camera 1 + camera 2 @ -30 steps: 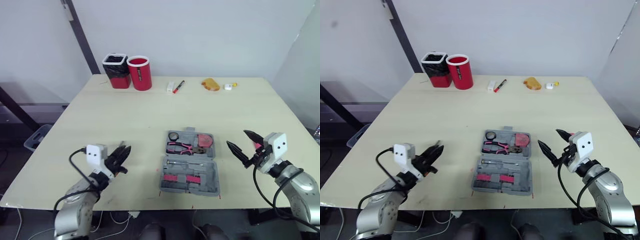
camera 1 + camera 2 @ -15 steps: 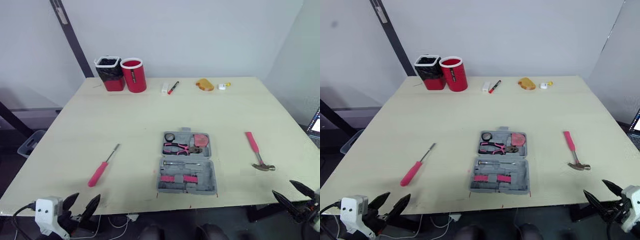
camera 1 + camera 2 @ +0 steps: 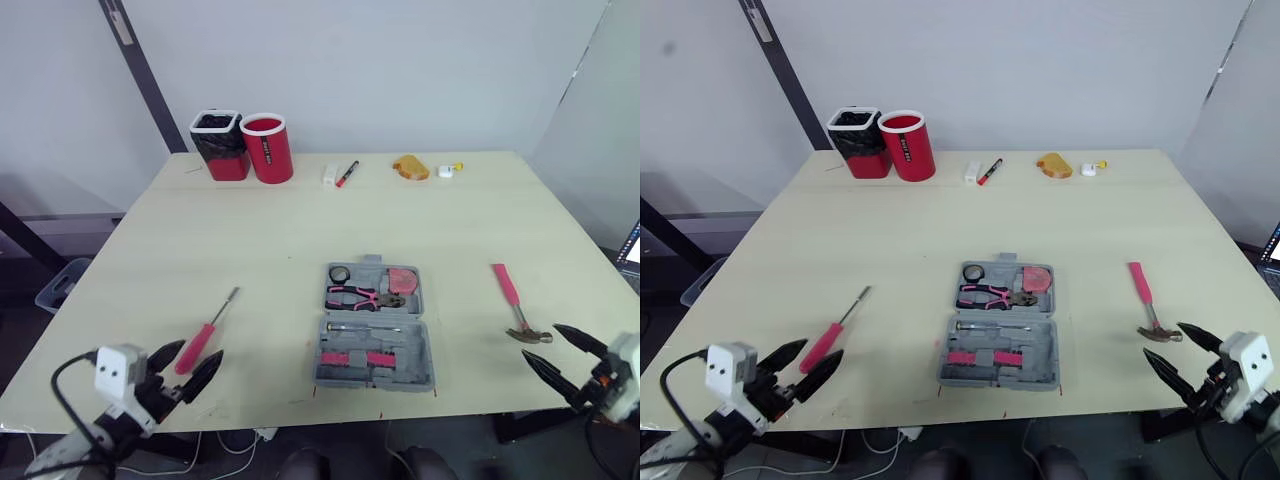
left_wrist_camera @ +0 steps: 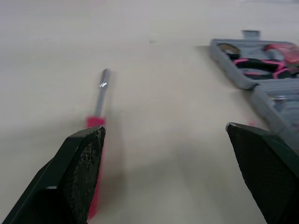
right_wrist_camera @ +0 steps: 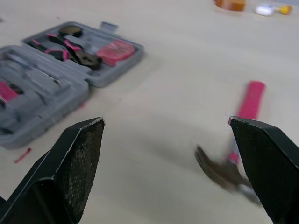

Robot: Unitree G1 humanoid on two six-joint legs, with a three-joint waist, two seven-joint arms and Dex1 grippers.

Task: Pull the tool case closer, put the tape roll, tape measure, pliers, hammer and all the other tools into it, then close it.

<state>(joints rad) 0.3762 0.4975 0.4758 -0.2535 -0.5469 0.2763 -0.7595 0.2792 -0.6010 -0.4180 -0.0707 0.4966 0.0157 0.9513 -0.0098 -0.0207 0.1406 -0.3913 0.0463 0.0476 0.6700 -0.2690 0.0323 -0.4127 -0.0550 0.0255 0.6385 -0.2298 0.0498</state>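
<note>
- I see the tool case lying open and flat on the table, a little right of centre and near the front edge. The hinge runs left to right, so the opened case stretches away from me, with the carry tab on the far edge.
- In the far half, the pliers lie crosswise, pink handles to the left and nose to the right. The tape roll sits in the far left corner and the tape measure in the far right.
- The near half holds pink-handled pieces and a silver bar; I can't make out which tools.
- The hammer is on the table, right of the case and apart from it. Its long axis runs front to back, pink handle pointing away and head toward the front edge.
- The screwdriver is left of the case and well apart from it. Its pink handle is nearest me and its metal shaft points away and slightly right.
- The left gripper has its fingers spread wide and holds nothing, at the screwdriver's handle end.
- The right gripper also has its fingers spread wide and holds nothing, just in front of the hammer head.
- At the far edge are a red cup, a black-lined bin and a marker.
</note>
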